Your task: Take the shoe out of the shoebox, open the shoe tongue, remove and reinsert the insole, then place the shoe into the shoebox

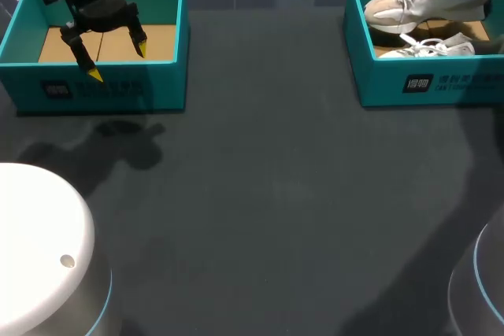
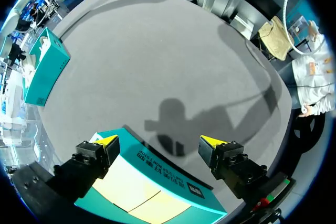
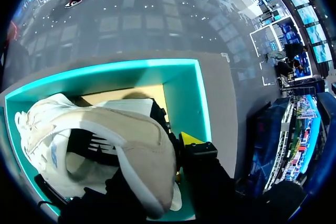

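Item: cream and white lace-up shoe [image 1: 425,1], held at the heel end and raised over the right-hand teal cardboard shoebox [image 1: 429,80], toe toward the table's middle
Right gripper [image 3: 177,146]: one yellow fingertip [image 3: 191,139] lies against the heel's outer side, the other is hidden by the shoe; grip judged closed on the heel, since the shoe hangs off the box floor
Second white shoe [image 1: 429,47]: lying in the same box, beneath
Left gripper [image 1: 117,61]: fingers spread wide, holding nothing, above the left-hand teal box with tan floor [image 1: 118,94]
Handling note: lower slowly into the right-hand box, over the second shoe; a heel-only hold may let the toe droop; set it down in the box and release it there
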